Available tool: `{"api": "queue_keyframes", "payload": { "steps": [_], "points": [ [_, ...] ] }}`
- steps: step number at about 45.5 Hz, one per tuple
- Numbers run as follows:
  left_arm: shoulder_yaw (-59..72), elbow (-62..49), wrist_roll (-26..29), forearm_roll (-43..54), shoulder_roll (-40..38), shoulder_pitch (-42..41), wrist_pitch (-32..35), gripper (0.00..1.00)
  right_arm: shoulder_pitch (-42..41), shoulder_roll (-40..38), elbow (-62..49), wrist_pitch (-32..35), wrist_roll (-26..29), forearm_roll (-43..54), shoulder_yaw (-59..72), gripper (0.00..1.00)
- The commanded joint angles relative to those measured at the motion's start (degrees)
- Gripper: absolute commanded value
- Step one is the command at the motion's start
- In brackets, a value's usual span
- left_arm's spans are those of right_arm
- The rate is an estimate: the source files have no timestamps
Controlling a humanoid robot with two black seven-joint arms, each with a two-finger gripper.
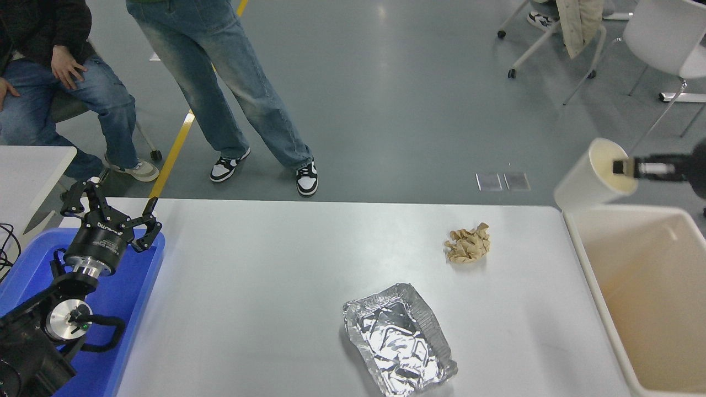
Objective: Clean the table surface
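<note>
The table surface (265, 264) is a wide light grey-white top. On it lie a crumpled brown paper wad (468, 245) towards the back right and a crushed foil tray (398, 339) near the front middle. My right gripper (622, 166) comes in from the right edge. It is shut on the rim of a white paper cup (590, 182), which it holds tilted in the air above the far corner of a cream bin (598, 286). My left gripper (110, 212) is parked open at the lower left over a blue tray (132, 309).
The cream bin stands against the table's right edge. A smaller white table corner (33, 165) is at the far left. One person sits and another stands beyond the table's far side, at the upper left. White chairs (662, 38) stand at the upper right.
</note>
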State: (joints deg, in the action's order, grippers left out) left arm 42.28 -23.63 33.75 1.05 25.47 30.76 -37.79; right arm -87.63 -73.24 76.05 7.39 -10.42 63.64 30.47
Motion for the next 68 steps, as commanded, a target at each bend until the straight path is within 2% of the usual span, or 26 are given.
{"api": "queue_keyframes", "payload": {
  "steps": [1,5,12,14,17,18,22,27,29,41,66,67,68],
  "points": [
    [0.00,-0.01,0.00,0.01,0.02,0.00,0.00,1.00,20.46,1.15,-8.01,-15.90,-0.21,-7.02,-0.76,0.00],
    [0.00,-0.01,0.00,0.01,-0.06,0.00,0.00,1.00,30.38,8.69,-14.76,-22.57,-0.21,-16.32,-1.64,0.00],
    [0.00,0.08,0.00,0.01,0.02,0.00,0.00,1.00,40.86,18.82,-24.18,-28.74,-0.21,-26.71,-5.51,0.00],
    [0.00,-0.01,0.00,0.01,-0.07,0.00,0.00,1.00,44.98,23.11,-30.21,-30.40,-0.12,-30.39,-6.65,0.00],
    [0.00,-0.01,0.00,0.01,-0.06,0.00,0.00,1.00,48.16,29.27,-38.58,-30.50,-0.12,-33.31,-6.83,0.00],
    [0.00,-0.01,0.00,0.01,-0.07,0.00,0.00,1.00,50.08,33.29,-45.13,-30.33,-0.12,-35.32,-6.74,0.00],
    [0.00,-0.01,0.00,0.01,0.02,0.00,0.00,1.00,54.40,40.70,-59.31,-29.28,-0.12,-38.59,-6.74,0.00],
    [0.00,-0.01,0.00,0.01,0.02,0.00,0.00,1.00,56.69,50.28,-75.83,-23.84,0.23,-39.56,-6.83,0.00],
    [0.00,-0.01,0.00,0.01,-0.07,0.00,0.00,1.00,57.13,52.13,-79.20,-22.07,0.32,-39.56,-6.92,0.00],
    [0.00,-0.01,0.00,0.01,-0.07,0.00,0.00,1.00,56.87,53.46,-79.83,-17.76,1.20,-39.56,-7.18,0.00],
    [0.00,-0.01,0.00,0.01,0.02,0.00,0.00,1.00,54.15,53.72,-80.53,-20.39,1.28,-40.17,-7.53,0.00],
    [0.00,-0.01,0.00,0.01,-0.06,0.00,0.00,1.00,54.15,53.72,-80.62,-20.74,1.28,-40.17,-7.53,0.11],
    [0.00,-0.01,0.00,0.01,-0.07,0.00,0.00,1.00,53.97,53.81,-80.62,-21.36,1.20,-40.17,-7.53,0.43]
  ]
}}
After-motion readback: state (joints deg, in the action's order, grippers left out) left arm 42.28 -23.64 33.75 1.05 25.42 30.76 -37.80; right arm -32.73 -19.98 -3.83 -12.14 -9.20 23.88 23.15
